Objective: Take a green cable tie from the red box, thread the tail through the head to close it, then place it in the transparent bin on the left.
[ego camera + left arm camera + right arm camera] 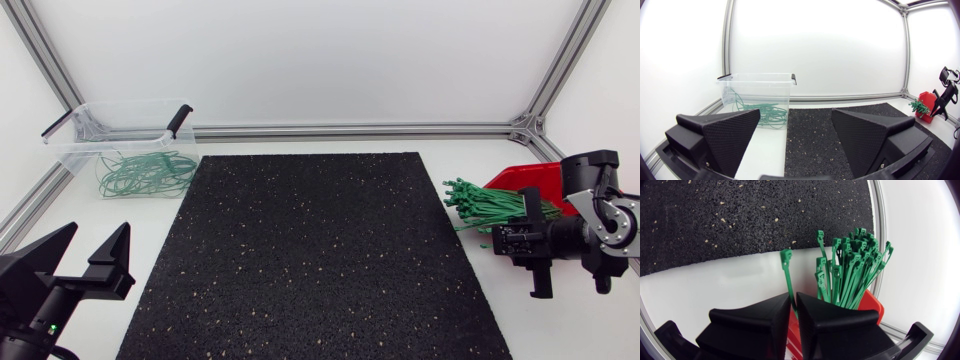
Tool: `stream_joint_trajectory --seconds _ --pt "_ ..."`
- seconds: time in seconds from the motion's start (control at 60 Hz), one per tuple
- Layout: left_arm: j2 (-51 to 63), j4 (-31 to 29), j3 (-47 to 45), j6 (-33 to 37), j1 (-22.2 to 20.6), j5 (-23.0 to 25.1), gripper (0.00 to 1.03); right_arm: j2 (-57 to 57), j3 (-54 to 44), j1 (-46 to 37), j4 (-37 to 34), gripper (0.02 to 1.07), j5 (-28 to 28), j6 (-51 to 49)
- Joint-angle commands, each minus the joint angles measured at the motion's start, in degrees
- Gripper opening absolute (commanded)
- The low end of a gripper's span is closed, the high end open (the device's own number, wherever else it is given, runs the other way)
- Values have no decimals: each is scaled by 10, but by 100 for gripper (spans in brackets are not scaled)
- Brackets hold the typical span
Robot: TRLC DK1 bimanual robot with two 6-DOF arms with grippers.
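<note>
Black speckled mat (310,250), flat on white tabletop (560,335)

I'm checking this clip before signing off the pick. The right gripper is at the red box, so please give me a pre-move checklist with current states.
1. Right gripper shut on a single tie: ok, one runs down between its fingers.
2. That tie apart from the bundle in the red box: ok.
3. Where along its length the tie is gripped: a little below its head.
4. Left gripper open to take the tail: ok.
5. Transparent bin uncovered: ok, closed ties lie inside.
</note>
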Motion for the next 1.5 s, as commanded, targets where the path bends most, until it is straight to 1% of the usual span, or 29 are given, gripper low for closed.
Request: stream_joint_trajectory --seconds 0.0,0.183,0.35,0.483,0.583,0.667,0.85,0.95,1.067,1.117,1.233,1.3,1.367,1.483 --pt "5 -12 -23 -7 -1 0 99 -6 -13 4 11 8 3 -13" --pt "6 -12 -23 -7 -1 3 99 -37 -9 3 9 8 2 -12" --pt "5 -13 -23 -11 -3 5 99 -84 16 7 -42 8 -9 -3" --pt "5 -13 -23 -14 -3 5 99 -125 56 16 -87 8 -37 22" --pt "3 -13 -23 -14 -3 5 99 -152 83 33 -97 8 -43 60" --pt "3 -13 -23 -14 -3 5 99 -153 114 47 -133 8 -40 91" --pt "3 -13 -23 -14 -4 5 99 -165 186 97 -207 8 -31 186" --pt "1 -13 -23 -14 -4 5 99 -184 207 129 -219 8 -27 231" --pt "1 -13 -23 -14 -4 5 99 -208 223 190 -234 8 -2 276" --pt "1 -16 -23 -14 -4 9 99 -207 242 224 -258 8 15 305" --pt "-1 -21 -22 -15 -4 17 99 -201 292 294 -321 8 19 378" --pt "-3 -21 -22 -14 -4 17 99 -200 307 323 -323 8 48 416" --pt "-9 -20 -22 -13 -3 17 99 -193 326 347 -341 8 60 446" --pt "-10 -18 -22 -7 4 17 99 -154 376 381 -414 8 53 504"
